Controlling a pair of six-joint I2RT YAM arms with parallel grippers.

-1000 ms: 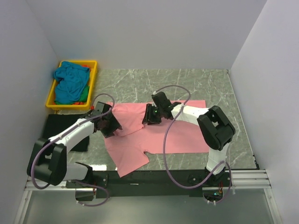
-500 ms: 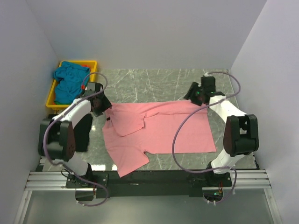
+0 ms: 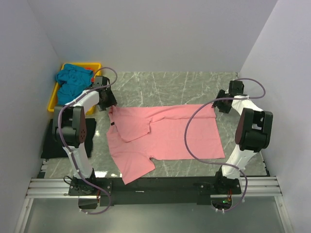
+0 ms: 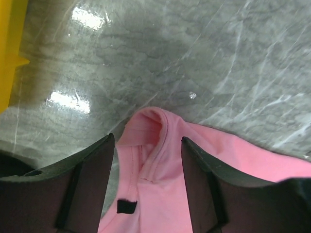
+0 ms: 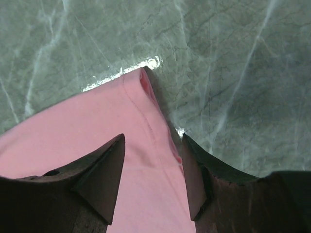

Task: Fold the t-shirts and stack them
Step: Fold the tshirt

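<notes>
A salmon pink t-shirt lies spread on the marble table, one sleeve folded in at the left and another hanging toward the near edge. My left gripper is open over its far left corner; in the left wrist view the jaws straddle the shirt's folded seam and a black tag. My right gripper is open over the far right corner; in the right wrist view the jaws straddle the hem. A teal blue t-shirt lies bunched in the tray.
The yellow plastic tray stands at the far left and its edge shows in the left wrist view. A black mat lies left of the pink shirt. White walls close in the back and both sides.
Both grippers have moved to the shirt's far corners, left one back along the left side, right one right from near the middle. The shirt's far edge now lies stretched out flatter and wider.
</notes>
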